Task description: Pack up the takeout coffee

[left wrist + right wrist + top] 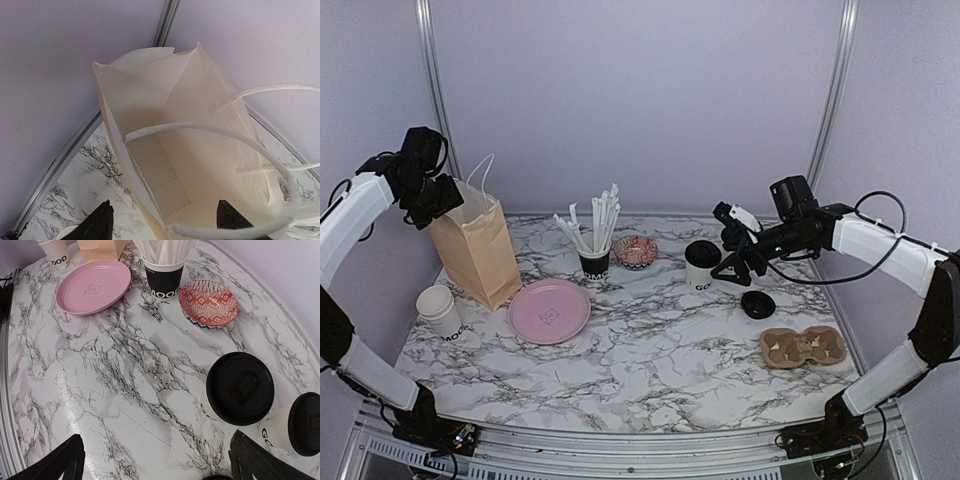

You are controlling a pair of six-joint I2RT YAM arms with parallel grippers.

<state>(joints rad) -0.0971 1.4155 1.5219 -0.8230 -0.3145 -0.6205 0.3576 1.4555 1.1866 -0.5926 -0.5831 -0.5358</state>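
Right gripper [157, 462] spread, takeout coffee [240, 388] just ahead

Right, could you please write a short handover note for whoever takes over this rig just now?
Left hand: open, empty, above the mouth of the upright brown paper bag.
Right hand: open, empty, close beside the white paper cup with the round black plastic lid, which stands on the marble table.
Done: bag stands open; nothing inside.
To do: grip the cup, carry it across, lower it into the bag.
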